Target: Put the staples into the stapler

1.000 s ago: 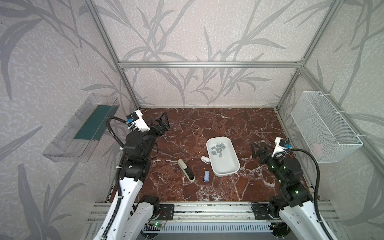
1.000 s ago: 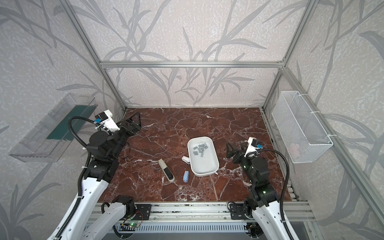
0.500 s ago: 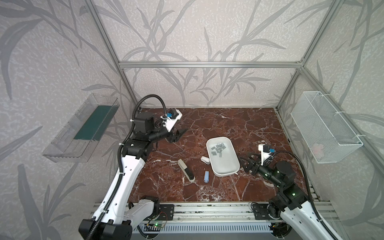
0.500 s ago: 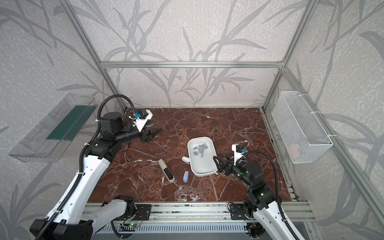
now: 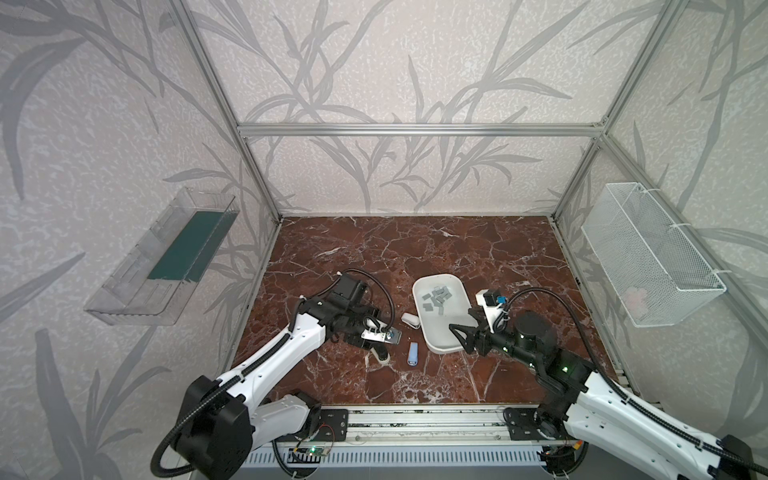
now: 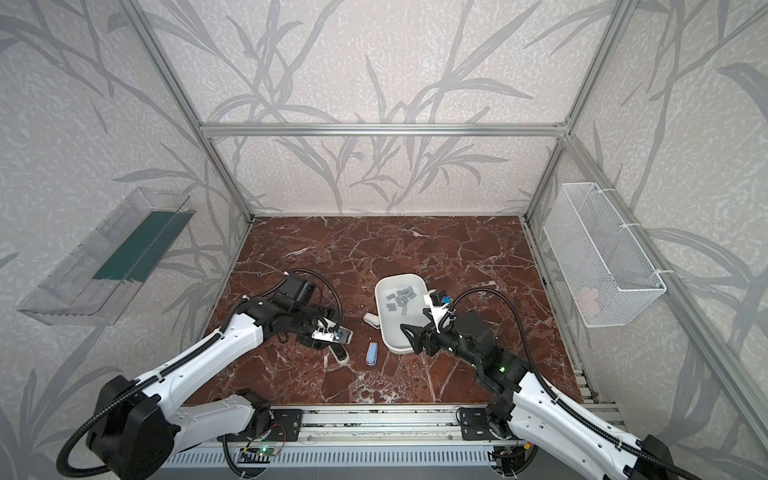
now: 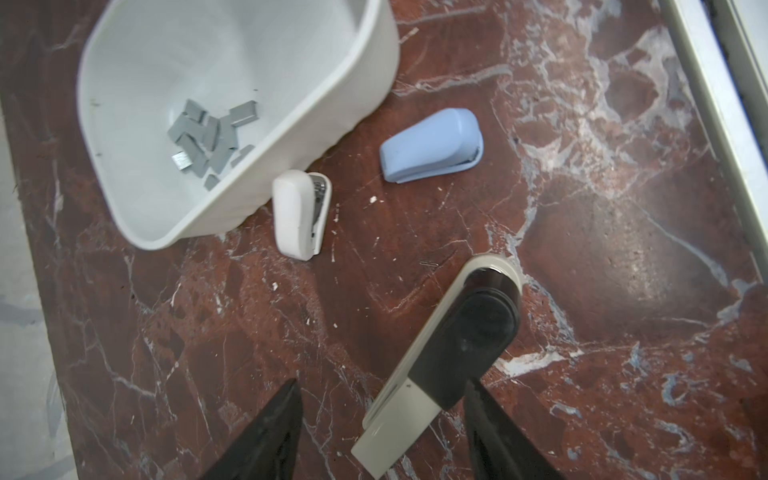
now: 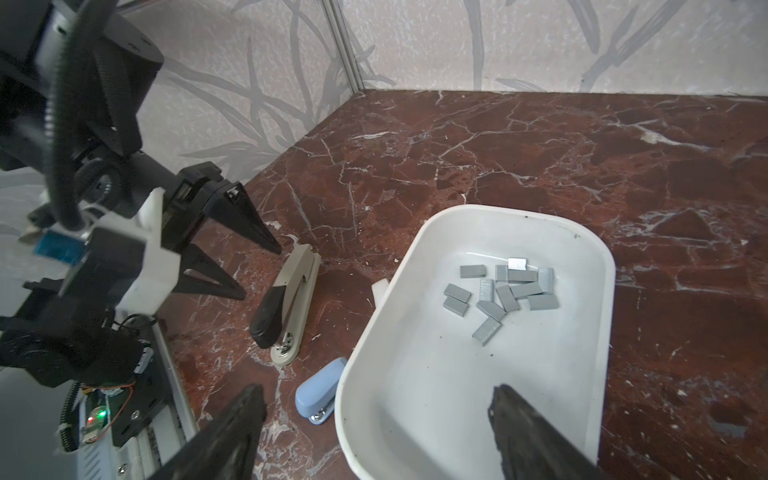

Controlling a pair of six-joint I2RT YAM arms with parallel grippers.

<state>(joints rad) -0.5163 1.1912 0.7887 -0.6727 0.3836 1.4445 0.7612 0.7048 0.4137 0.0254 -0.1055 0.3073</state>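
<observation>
A: Nearest thing on the red-brown marble counter [image 5: 457, 249]?

B: A small pale-blue plastic stapler [image 5: 412, 353], lying flat close to the near edge. Just left of it, a long beige stapler with a black top handle [image 7: 457, 332], also flat, running from near right to far left.

A: And over that long one?

B: The left gripper [image 7: 381, 383], low above the far end. Black fingers [image 8: 249, 224] spread, one on either side of the beige body, not pinching it. Contact with either tip: impossible to tell.

A: On the right, at about the same depth?

B: The right gripper [image 8: 377, 390], poised over the near end of a white oval plastic tray [image 8: 552, 374]. Fingers [image 8: 523, 432] spread wide, gripping nothing.

A: Anything between the long stapler and the tray?

B: A short white plastic stapler [image 7: 297, 214], a little farther than the blue one, right against the tray's left wall, seemingly touching.

A: And inside the tray?

B: The staples [image 8: 505, 291]: about a dozen small flat grey metal strips, loose in the far half of the tray, several overlapping, one at the heap's far edge brighter than the rest, all well apart from both pairs of fingers.

A: Farther still?

B: High on the left wall, a clear plastic bin with a dark green panel [image 5: 166, 266]; on the right wall, a white wire-mesh basket [image 5: 648, 257].
</observation>
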